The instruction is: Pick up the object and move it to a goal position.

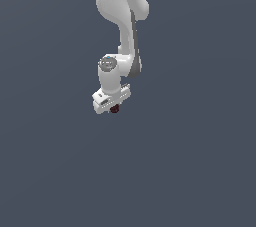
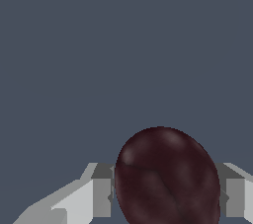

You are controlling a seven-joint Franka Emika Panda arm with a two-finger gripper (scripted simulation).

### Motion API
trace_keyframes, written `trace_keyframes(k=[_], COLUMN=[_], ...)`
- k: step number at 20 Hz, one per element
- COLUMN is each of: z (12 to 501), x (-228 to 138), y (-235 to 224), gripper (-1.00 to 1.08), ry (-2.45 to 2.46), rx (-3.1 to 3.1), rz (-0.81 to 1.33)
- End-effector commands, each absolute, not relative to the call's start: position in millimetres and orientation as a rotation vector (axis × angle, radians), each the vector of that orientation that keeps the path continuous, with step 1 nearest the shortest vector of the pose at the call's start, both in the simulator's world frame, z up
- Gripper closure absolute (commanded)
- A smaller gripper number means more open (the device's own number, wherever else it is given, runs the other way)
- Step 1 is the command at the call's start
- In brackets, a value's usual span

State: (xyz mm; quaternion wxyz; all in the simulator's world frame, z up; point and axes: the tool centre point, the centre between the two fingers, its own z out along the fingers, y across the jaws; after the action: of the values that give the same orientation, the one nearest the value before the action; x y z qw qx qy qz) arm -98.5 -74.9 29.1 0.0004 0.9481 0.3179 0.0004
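Dark red, almost maroon, the ball [image 2: 168,178] fills the space between the two fingers [image 2: 101,193] in the wrist view. Its skin is glossy and mottled, with a pale highlight near one upper edge and faint darker creases running across it. The outline is egg-like more than perfectly round, a little taller than it is wide from this angle. A grey pad presses against each flank of the ball, so the fingers stand wide apart around it and hold it.

In the exterior view the ball [image 1: 115,108] is only a small dark speck tucked under the white gripper [image 1: 112,106], far smaller than the hand that carries it. Only part of it shows below the gripper body; the fingers themselves are too small to make out there. The arm [image 1: 125,26] comes down from the top of that view, bends at the wrist, and ends at the gripper, which is tilted slightly.

Behind the ball and gripper is a plain slate-grey ground [image 1: 200,171] in both views, with no visible edge or shadow, so whether the ball touches any surface cannot be told.
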Motion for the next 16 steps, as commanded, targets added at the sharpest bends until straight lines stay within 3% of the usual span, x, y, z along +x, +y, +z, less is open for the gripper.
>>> trace_keyframes(k=[1, 16], z=[28.3, 65.6], x=[-98.8, -94.0], y=[-74.3, -42.4], gripper=[1.08, 1.08], ry=[1.0, 0.999], rx=[2.978, 2.977], rz=[0.0, 0.0])
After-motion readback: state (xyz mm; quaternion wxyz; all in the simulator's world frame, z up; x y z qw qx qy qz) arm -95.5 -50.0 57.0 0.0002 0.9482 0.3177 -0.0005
